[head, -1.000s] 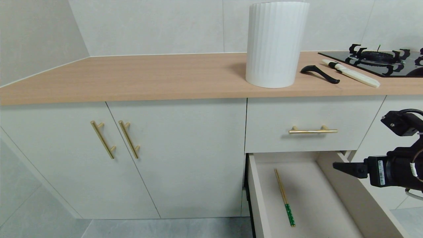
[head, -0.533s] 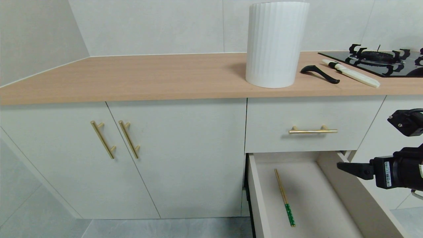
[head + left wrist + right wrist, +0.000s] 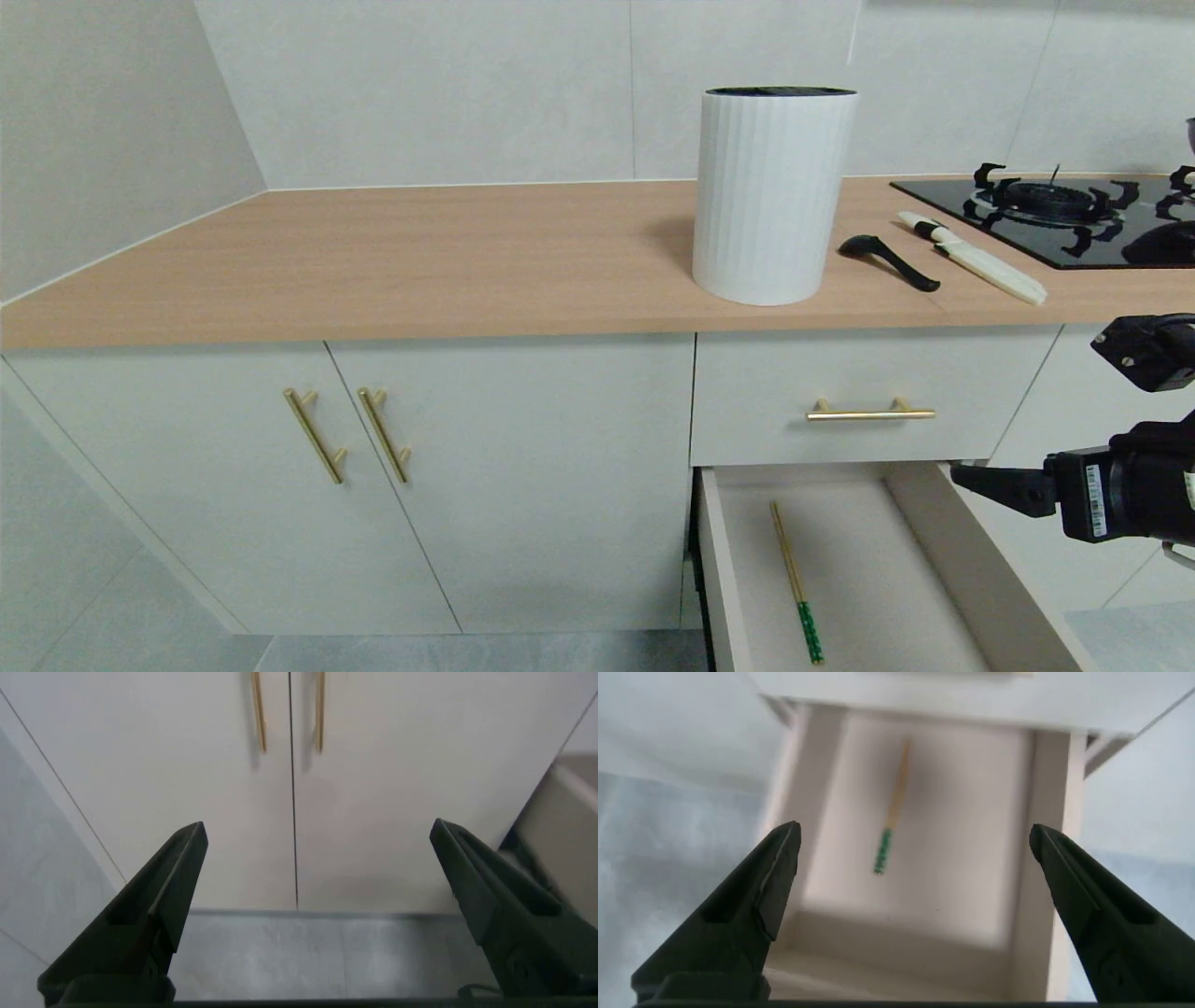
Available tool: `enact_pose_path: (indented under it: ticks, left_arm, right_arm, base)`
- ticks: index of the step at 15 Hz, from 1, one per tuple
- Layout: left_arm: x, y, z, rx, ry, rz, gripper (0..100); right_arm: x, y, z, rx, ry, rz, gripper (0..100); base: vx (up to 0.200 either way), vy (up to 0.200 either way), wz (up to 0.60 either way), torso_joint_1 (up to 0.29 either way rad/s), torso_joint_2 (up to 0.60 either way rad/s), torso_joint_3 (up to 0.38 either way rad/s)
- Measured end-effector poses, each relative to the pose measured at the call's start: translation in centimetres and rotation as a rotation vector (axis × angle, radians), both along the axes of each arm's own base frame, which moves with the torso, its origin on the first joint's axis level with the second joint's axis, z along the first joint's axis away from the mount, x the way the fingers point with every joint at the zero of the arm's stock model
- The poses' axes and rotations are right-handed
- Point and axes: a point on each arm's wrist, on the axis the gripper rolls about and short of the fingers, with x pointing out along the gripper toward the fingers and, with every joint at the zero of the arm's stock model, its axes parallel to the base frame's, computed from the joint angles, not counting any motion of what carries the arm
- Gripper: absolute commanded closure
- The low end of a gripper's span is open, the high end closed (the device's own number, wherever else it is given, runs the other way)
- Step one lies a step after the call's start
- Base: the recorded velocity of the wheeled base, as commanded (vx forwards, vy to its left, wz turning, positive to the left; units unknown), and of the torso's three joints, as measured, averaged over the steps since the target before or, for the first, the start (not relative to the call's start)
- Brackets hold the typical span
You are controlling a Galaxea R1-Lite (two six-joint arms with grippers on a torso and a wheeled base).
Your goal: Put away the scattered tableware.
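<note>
Chopsticks [image 3: 792,579], a pair with green ends, lie side by side on the floor of the open lower drawer [image 3: 724,560]. They are ahead of our right gripper [image 3: 912,835] and sit in line with the gap between its jaws, nearer one finger than the other. Those jaws are spread wide and hold nothing, and the gripper hangs just outside the drawer's right wall. Our left gripper [image 3: 318,829] is also spread wide and empty. It faces the two cabinet doors [image 3: 374,812], with the seam between them and their gold handles [image 3: 259,709] in line with the gap of the jaws. Beyond the right gripper and higher is a closed drawer with a gold bar handle [image 3: 870,413]. Above it, on the wooden counter [image 3: 420,252], stands a white ribbed holder [image 3: 770,196]. A black spoon [image 3: 887,259] and a pale knife [image 3: 971,259] lie near each other just beside the holder, well apart from both grippers. Farthest back is the black stove [image 3: 1055,210].
</note>
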Motion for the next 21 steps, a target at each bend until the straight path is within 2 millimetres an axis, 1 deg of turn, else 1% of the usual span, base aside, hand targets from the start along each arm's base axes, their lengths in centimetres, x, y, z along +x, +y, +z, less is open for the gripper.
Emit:
enact_pose_path:
  ticks: [14, 19, 21]
  left_arm:
    - [0.01, 0.00, -0.01, 0.000, 0.000, 0.000, 0]
    - [0.01, 0.00, -0.02, 0.000, 0.000, 0.000, 0]
    - [0.01, 0.00, -0.02, 0.000, 0.000, 0.000, 0]
  right_arm:
    - [0.03, 0.05, -0.32, -0.005, 0.012, 0.004, 0]
    - [0.18, 0.08, -0.41, -0.045, 0.006, 0.026, 0]
    - [0.95, 0.26, -0.21, -0.047, -0.034, 0.022, 0]
  base:
    - [0.000, 0.000, 0.00, 0.194, -0.49, -0.286]
    - [0.000, 0.000, 0.00, 0.056, -0.12, -0.068]
    - [0.000, 0.000, 0.00, 0.000, 0.00, 0.000]
